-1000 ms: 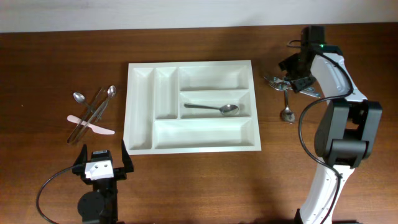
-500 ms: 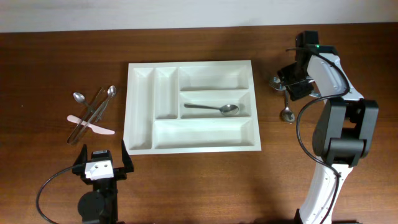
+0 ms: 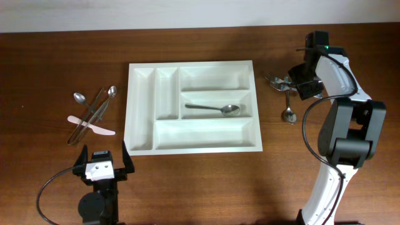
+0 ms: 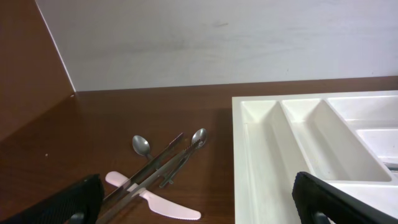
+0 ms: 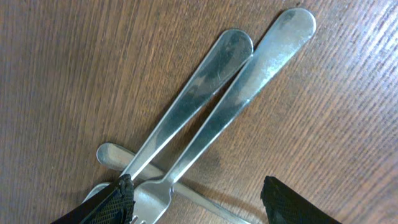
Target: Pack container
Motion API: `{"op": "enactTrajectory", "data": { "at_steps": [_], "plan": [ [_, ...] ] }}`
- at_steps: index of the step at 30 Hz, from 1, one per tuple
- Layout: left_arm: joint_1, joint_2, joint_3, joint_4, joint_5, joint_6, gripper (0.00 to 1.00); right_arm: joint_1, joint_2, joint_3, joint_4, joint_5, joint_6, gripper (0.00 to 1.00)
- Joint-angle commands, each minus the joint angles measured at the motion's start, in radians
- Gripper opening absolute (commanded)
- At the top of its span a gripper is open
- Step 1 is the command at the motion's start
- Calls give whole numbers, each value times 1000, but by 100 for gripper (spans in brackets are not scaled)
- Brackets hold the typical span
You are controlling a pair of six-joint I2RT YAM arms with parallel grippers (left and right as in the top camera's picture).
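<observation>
Our right fingers (image 5: 286, 202) straddle, spread, two silvery metal cutlery handles (image 5: 214, 99) on the brown desk (image 5: 62, 68). Our left fingers (image 4: 56, 202) gape near the white plastic tray (image 4: 268, 165).

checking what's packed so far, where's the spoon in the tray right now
Overhead view: the spoon lies alone in the tray, in its middle compartment on the right side, bowl end pointing right.

I log: worktop (image 3: 62, 50) brown wood, grained, low sheen; container (image 3: 190, 64) white plastic, smooth; cutlery (image 5: 211, 81) under my right pincer (image 5: 199, 202) polished metal, finely scratched; knife (image 3: 100, 129) at container's 9 o'clock pink plastic, matt.
</observation>
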Motion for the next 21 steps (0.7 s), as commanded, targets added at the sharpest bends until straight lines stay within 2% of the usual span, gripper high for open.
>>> {"op": "enactTrajectory", "data": {
  "at_steps": [1,21],
  "plan": [
    [5,-10,-2,-5,11,10,99,0,26,-19,7,20,2,66],
    [5,-10,-2,-5,11,10,99,1,55,-19,7,-7,6,67]
  ]
}}
